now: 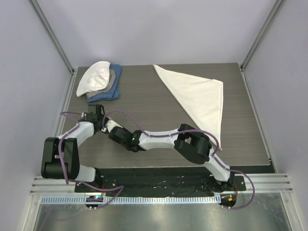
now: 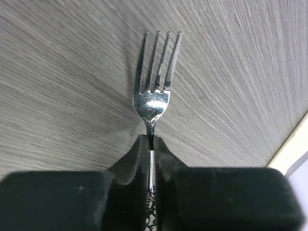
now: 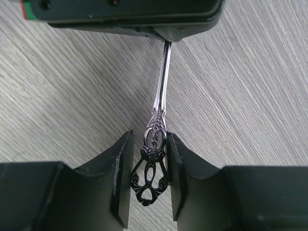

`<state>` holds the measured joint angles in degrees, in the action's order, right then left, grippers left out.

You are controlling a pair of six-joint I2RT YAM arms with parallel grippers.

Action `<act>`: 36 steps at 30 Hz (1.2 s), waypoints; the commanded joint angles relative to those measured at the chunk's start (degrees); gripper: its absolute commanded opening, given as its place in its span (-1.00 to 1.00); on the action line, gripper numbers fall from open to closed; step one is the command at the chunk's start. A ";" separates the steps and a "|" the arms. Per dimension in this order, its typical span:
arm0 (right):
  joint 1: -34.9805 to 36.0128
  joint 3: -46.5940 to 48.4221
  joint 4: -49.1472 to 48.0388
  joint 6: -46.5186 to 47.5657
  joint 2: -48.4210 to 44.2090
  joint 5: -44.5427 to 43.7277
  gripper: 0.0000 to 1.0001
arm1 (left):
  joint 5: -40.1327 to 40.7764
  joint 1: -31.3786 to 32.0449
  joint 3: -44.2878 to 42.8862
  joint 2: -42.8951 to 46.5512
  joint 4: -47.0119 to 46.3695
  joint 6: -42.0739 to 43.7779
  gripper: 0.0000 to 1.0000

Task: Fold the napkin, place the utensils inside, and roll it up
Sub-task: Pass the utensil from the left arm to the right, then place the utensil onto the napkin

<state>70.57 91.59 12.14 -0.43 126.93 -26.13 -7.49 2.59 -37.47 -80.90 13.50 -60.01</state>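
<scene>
The fork (image 2: 153,91) is a slim silver one, held above the wood table with its tines pointing away in the left wrist view. My left gripper (image 2: 150,139) is shut on its neck. In the right wrist view the fork's ornate openwork handle (image 3: 151,168) lies between my right gripper's (image 3: 149,142) jaws, which press against both its sides. The left gripper's black body (image 3: 125,12) shows at the top of that view. From above, both grippers (image 1: 98,118) (image 1: 109,126) meet at the table's left. The cream napkin (image 1: 197,98) lies folded in a triangle at the back right.
A stack of white, tan and blue cloths (image 1: 100,82) sits at the back left, just beyond the grippers. The right arm (image 1: 163,139) stretches across the table's front. Grey walls and frame posts close in the table (image 1: 144,96) on three sides.
</scene>
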 commanded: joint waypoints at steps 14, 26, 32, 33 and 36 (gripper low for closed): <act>-9.65 -14.57 -6.42 -8.80 -13.80 4.68 -0.99 | 0.63 -2.41 -6.02 5.84 1.44 2.53 0.93; -31.70 -30.33 -5.55 -4.59 -34.29 20.15 -0.98 | -15.98 -8.75 -25.60 4.97 13.16 29.40 0.96; -45.06 -29.19 -5.29 -1.25 -32.28 25.33 -0.98 | -18.95 -7.78 -25.45 4.79 15.07 33.03 0.94; -46.47 -28.93 -5.29 -0.37 -31.49 26.47 -0.99 | -20.36 -7.69 -25.72 4.62 15.07 33.03 0.94; -50.26 -27.26 -4.50 1.82 -28.50 29.11 -0.99 | -21.43 -7.78 -26.07 5.31 15.15 33.03 0.93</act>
<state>23.07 62.13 7.81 -2.83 95.72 -2.59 -24.10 -5.26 -62.96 -76.12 26.15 -30.04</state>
